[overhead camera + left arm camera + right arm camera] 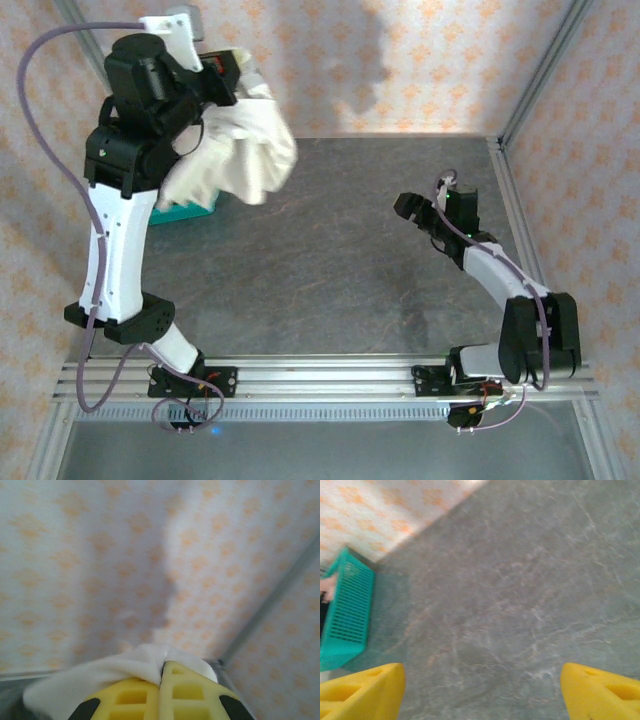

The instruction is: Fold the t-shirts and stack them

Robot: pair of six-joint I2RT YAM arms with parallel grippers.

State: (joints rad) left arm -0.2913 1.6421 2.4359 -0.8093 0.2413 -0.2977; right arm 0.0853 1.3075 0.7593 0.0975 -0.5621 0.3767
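A cream-white t-shirt (245,150) hangs bunched from my left gripper (228,72), raised high at the back left above the table. In the left wrist view the yellow fingers (132,700) are pressed together with a fold of the white t-shirt (125,667) pinched between them. My right gripper (412,212) hovers over the right side of the table, well apart from the shirt. Its yellow fingertips (365,692) stand wide apart over bare table, with nothing between them.
A teal plastic bin (185,208) sits at the back left under the hanging shirt, also seen as the teal bin (347,612) in the right wrist view, with something pink at its edge. The grey stone-look table (340,260) is fenced by patterned walls and metal rails.
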